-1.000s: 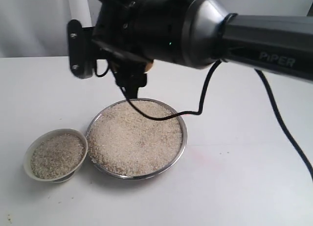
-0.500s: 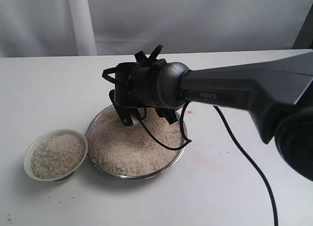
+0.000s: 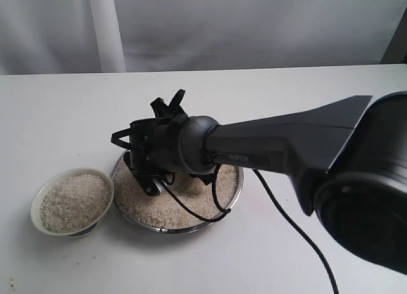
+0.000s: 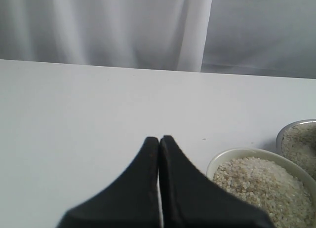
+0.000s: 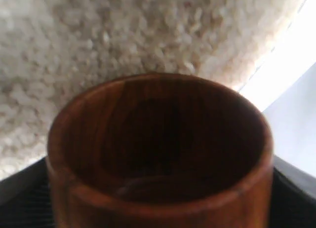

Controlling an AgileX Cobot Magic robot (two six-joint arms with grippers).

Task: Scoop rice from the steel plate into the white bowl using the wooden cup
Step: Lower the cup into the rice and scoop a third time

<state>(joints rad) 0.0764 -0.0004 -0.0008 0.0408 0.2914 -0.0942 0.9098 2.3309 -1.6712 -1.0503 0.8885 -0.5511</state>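
the cup (image 5: 158,208) is a round vessel of reddish-brown wood with visible grain. its interior is dark bare wood. its mouth faces the right wrist camera, and beyond its rim lies the rice (image 5: 98,40), loose off-white grains. the rice fills the plate (image 3: 236,191), a shiny metal dish at lower centre of the exterior frame. more grains fill the cream-white bowl (image 3: 37,208) at lower left, rim just beside the plate's rim.

the right arm enters from the right edge of the exterior frame, crosses the centre and angles its wrist down over the plate's left half. the right gripper (image 3: 151,181) sits low at the rice surface near the plate's middle. its black fingers (image 5: 22,201) flank the cup on both sides, clamped on it. whether the cup touches the rice cannot be told.

the left gripper (image 4: 159,144) has its jaws pressed together, holding nothing, over the white table (image 4: 74,114) near the bowl.

the exterior view hides the cup behind the wrist; only the right wrist view shows it. the exterior view alone shows a black cable (image 3: 191,211) looping over the rice. the left gripper appears only in the left wrist view.
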